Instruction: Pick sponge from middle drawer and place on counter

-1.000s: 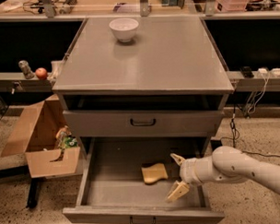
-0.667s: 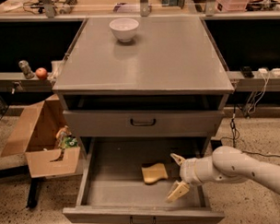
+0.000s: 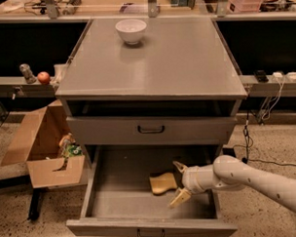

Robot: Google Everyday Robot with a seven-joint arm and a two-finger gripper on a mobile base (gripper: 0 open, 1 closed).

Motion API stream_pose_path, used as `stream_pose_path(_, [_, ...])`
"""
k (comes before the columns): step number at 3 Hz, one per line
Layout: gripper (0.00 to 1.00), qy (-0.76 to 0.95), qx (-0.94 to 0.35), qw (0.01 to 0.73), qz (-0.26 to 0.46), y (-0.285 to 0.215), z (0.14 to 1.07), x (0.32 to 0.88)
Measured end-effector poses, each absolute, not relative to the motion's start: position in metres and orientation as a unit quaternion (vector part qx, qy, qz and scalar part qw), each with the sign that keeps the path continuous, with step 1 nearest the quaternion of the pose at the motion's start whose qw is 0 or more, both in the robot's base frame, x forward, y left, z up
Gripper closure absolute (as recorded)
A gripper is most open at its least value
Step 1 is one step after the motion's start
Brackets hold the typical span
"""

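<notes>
The middle drawer is pulled out below the grey cabinet, its tray showing. The pale yellow-tan sponge lies flat on the drawer floor, right of centre. My gripper reaches in from the right on a white arm, just right of the sponge. Its fingers are spread open, one finger above and one finger below the sponge's right edge, holding nothing. The counter is the cabinet's flat grey top.
A white bowl stands at the back of the counter. A closed grey drawer front sits above the open drawer. An open cardboard box stands on the floor at left. Cables hang at right.
</notes>
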State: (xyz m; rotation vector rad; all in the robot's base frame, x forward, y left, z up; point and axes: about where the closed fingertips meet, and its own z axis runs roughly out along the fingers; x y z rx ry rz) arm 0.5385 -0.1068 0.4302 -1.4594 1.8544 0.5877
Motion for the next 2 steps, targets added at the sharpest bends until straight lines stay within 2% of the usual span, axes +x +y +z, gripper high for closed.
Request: stream_pose_path(2, [0.03,0.719,-0.551,0.371,0.206,-0.099,0.369,0.585])
